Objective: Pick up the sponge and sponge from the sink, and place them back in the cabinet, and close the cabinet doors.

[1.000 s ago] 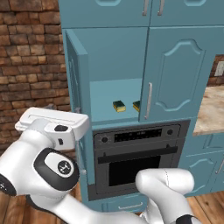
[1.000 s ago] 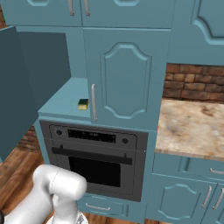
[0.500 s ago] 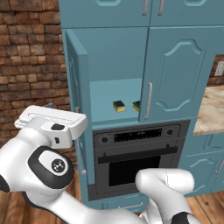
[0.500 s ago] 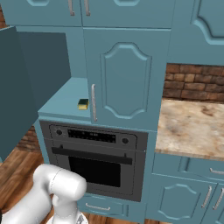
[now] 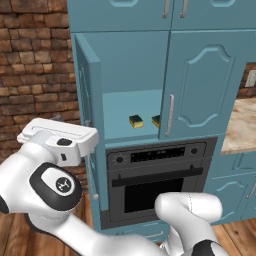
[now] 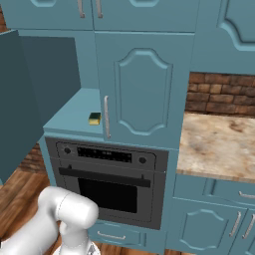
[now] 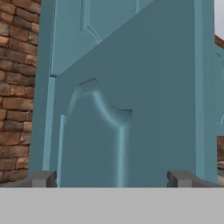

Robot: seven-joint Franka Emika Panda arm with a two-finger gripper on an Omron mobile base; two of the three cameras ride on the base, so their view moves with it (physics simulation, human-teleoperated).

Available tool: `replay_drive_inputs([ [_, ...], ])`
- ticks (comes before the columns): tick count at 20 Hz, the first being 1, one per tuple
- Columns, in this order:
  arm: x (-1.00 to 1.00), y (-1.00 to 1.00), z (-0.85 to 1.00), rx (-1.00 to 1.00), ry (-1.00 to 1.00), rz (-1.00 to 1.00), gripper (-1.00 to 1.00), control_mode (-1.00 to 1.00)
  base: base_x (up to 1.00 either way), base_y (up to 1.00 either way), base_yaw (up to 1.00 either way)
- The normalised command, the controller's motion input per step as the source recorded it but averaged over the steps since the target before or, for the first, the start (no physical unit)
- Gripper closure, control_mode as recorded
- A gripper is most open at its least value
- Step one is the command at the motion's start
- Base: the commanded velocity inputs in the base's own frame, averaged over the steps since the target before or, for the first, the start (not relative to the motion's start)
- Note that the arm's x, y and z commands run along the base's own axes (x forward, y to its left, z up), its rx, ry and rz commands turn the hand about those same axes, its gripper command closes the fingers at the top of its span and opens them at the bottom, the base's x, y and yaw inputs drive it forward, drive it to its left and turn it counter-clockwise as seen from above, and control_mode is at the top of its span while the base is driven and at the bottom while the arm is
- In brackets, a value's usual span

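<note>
The cabinet [image 5: 130,75] has its left cabinet door [image 5: 89,125] swung wide open and its right door [image 5: 200,85] shut. Two yellow-and-green sponges lie on the teal shelf, one sponge [image 5: 136,121] in the open and the other sponge [image 5: 156,120] half behind the shut door's edge. In the right base view one sponge [image 6: 94,118] shows beside the shut door's handle [image 6: 106,117]. My gripper [image 7: 111,180] is open and holds nothing, close against the outer moulded face of the open door [image 7: 131,109]. My white hand [image 5: 60,136] is left of that door. The sink is out of view.
A black built-in oven [image 5: 155,180] sits under the shelf. A brick wall [image 5: 30,75] stands to the left, close behind my hand. A tan marble counter [image 6: 219,144] over low teal doors lies to the right. Wooden floor shows below.
My arm's elbow has drifted slightly left. The hand stays at the open door's outer face, and the door and sponges have not moved.
</note>
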Motion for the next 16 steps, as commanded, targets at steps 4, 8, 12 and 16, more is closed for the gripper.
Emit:
replay_drive_inputs([
  [4,0.11,-0.03,0.00,0.00,0.00,0.00,-1.00,-1.00,0.00,0.00,0.00],
  [8,0.11,-0.04,0.00,0.00,0.00,0.00,-1.00,-1.00,0.00,0.00,0.00],
  [12,0.10,-0.09,0.00,0.00,0.00,0.00,-1.00,-1.00,0.00,0.00,0.00],
  [16,0.06,-0.12,0.00,0.00,0.00,0.00,-1.00,-1.00,0.00,0.00,0.00],
])
